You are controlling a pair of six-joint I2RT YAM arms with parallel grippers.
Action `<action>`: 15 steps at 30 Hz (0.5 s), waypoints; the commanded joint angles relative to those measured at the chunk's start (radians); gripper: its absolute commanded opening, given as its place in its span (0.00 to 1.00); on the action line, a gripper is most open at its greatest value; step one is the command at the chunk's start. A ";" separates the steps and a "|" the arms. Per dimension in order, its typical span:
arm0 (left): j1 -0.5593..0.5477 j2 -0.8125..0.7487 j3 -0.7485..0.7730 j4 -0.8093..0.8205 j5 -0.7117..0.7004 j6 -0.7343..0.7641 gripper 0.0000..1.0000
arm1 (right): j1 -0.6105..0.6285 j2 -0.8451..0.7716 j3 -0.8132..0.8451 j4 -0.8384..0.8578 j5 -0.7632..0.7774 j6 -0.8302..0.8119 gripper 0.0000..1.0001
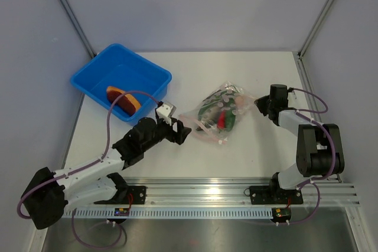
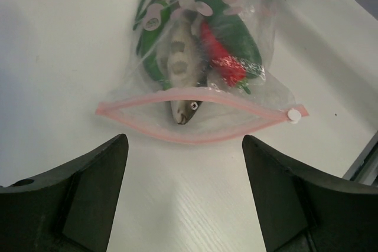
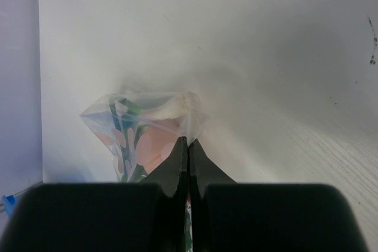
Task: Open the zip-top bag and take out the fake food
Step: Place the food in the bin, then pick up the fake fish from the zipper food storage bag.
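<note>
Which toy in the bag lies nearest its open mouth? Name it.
The grey fish: its head pokes into the open, pink-edged mouth of the bag, facing the left gripper. The green vegetable and red piece lie deeper inside.

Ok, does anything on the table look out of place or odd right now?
Only mildly: the zip-top bag lies with its mouth gaping, and the grey fish pokes its head into the opening. One orange-tan piece sits alone in the blue bin. Nothing spilled.
</note>
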 commanded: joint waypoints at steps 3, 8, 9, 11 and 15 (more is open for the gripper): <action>-0.084 0.105 -0.015 0.149 0.038 0.078 0.79 | -0.003 -0.010 0.030 0.014 -0.016 -0.005 0.00; -0.112 0.254 0.064 0.107 0.025 0.086 0.75 | -0.004 -0.009 0.029 0.014 -0.020 -0.004 0.00; -0.115 0.268 0.067 0.105 0.027 0.086 0.75 | -0.003 -0.012 0.029 0.013 -0.020 -0.004 0.00; -0.121 0.291 0.066 0.122 -0.017 0.092 0.74 | -0.003 -0.012 0.027 0.016 -0.019 -0.004 0.00; -0.121 0.346 0.089 0.140 -0.073 0.114 0.74 | -0.004 -0.002 0.023 0.020 -0.023 -0.002 0.00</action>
